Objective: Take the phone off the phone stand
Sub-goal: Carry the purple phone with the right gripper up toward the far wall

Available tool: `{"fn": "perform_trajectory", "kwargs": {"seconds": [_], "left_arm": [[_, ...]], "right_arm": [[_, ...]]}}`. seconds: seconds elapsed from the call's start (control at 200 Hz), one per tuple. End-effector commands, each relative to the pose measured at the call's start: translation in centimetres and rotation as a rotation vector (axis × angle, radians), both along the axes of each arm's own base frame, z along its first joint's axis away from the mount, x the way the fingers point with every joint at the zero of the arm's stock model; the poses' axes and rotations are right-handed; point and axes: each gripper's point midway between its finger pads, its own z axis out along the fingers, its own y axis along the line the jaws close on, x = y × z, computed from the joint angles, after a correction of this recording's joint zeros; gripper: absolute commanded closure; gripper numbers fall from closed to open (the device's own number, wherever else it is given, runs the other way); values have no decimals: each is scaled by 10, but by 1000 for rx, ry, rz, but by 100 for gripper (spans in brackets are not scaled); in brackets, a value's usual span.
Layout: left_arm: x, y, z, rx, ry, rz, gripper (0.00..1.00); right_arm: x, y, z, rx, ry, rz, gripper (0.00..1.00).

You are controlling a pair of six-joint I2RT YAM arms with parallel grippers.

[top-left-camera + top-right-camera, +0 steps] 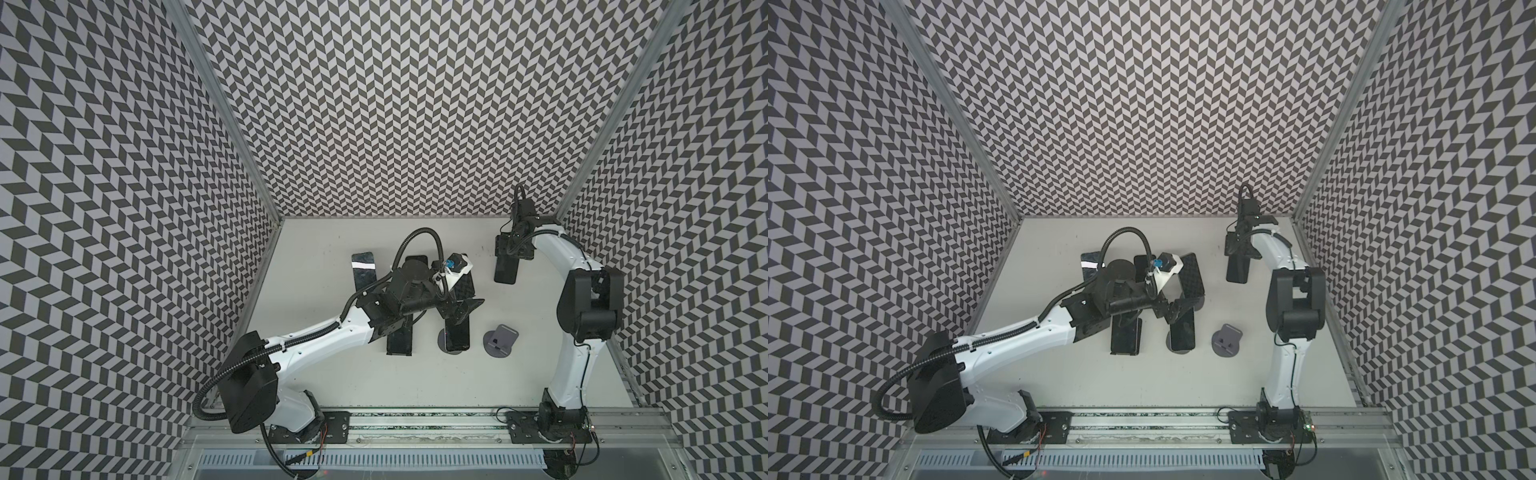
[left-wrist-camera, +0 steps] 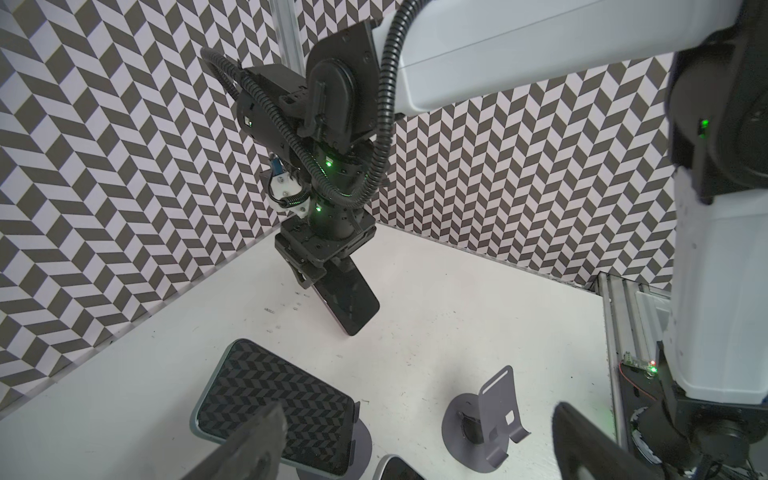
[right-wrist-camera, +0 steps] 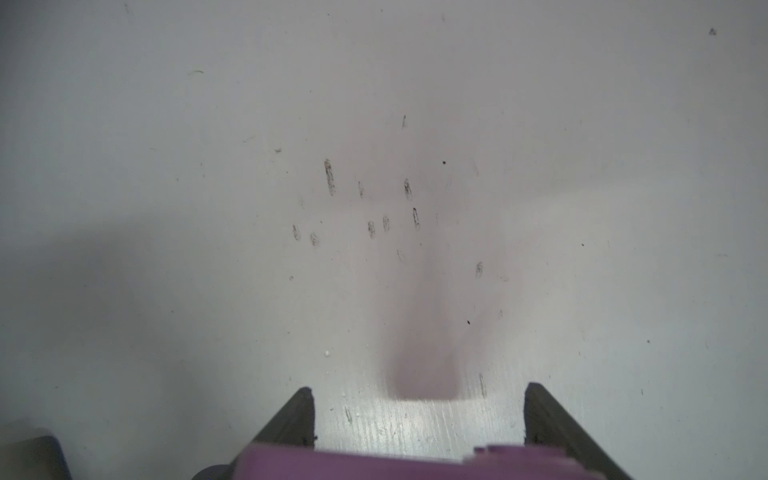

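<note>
The left hand (image 1: pixel 463 309) is hovering with its fingers spread fully, holding nothing, over another phone (image 1: pixel 456 338) just below frame centre. I am observing the right hand (image 1: pixel 510 254) partly closed and gripping the phone (image 1: pixel 505 270) right of frame centre, well apart from the empty phone stand (image 1: pixel 500 340) on the surface (image 1: pixel 374 374).

In right gripper (image 1: pixel 509 254), hanging below: phone (image 1: pixel 505 272). Toward that arm's base: phone stand (image 1: pixel 500 341). Beneath left gripper (image 1: pixel 463 310): second phone (image 1: pixel 457 338).
</note>
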Motion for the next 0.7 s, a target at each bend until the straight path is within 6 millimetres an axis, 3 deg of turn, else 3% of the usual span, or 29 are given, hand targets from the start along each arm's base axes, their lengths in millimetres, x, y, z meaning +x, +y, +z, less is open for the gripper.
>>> {"fn": "perform_trajectory", "kwargs": {"seconds": [0.0, 0.31, 0.466, 0.696], "left_arm": [[-3, -2, 5, -1, 9, -10, 0], [-2, 1, 0, 23, 7, -1, 0], [-3, 4, -3, 33, 9, 4, 0], [-3, 10, -5, 44, 12, 19, 0]], "right_arm": [[15, 8, 11, 50, -6, 40, 45], [38, 43, 14, 181, -6, 75, 47], [40, 62, 4, 170, 18, 105, 47], [45, 71, -10, 147, 42, 97, 47]]}}
